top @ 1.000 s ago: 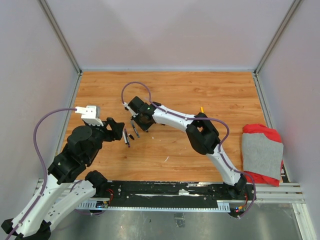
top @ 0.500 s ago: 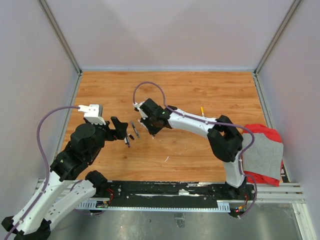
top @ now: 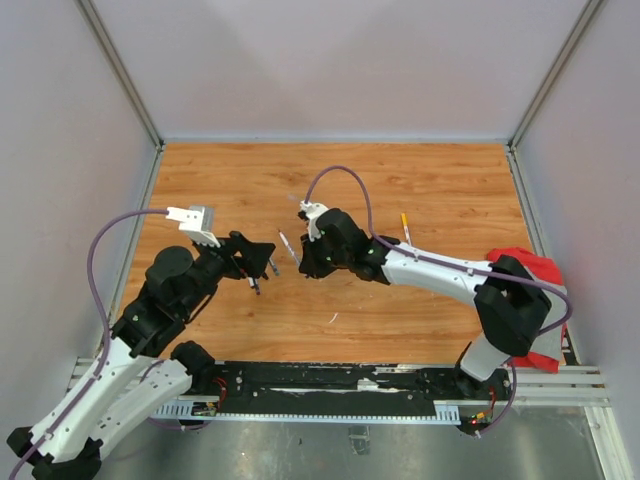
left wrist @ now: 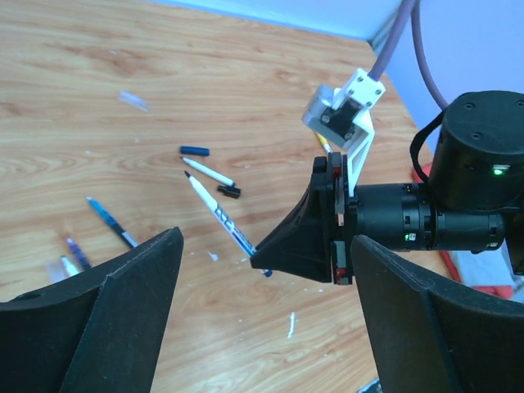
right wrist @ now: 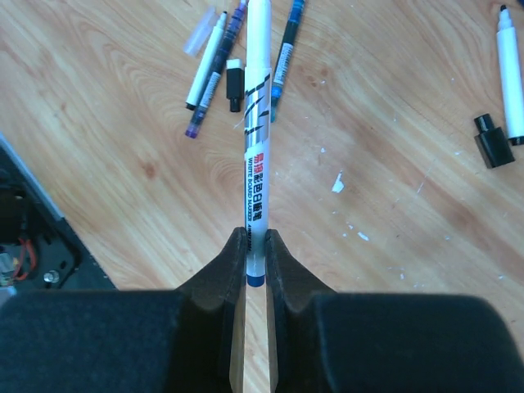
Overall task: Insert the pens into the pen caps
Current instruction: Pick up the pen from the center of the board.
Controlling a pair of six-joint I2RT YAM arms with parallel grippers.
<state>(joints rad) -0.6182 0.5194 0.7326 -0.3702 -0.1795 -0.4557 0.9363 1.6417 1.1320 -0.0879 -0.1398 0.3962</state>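
The right gripper (right wrist: 255, 246) is clamped narrow on a white pen (right wrist: 258, 123), pinching its blue rear end. The printed barrel sticks straight out ahead, and the dark tip is bare. The pen is held a little left of the middle of the counter (top: 400, 180), angled toward the far left corner. Whether the tip touches the wood cannot be told. The left gripper (top: 258, 264) stands wide with nothing between its fingers. It faces the right gripper from the left-edge side, near the pen's tip.

Past that tip, a blue pen (right wrist: 286, 49) and a purple pen (right wrist: 214, 82) lie close together on the counter, with a clear cap (right wrist: 199, 37) beside them. A second white pen (left wrist: 206, 170) lies uncapped beside the held one. A black cap (left wrist: 228, 191) sits just beside its rear end and a dark blue cap (left wrist: 194, 151) near its tip. A yellow pen (top: 405, 225) lies well apart, toward the right edge. A red and grey cloth (top: 525, 300) sits at the right edge.
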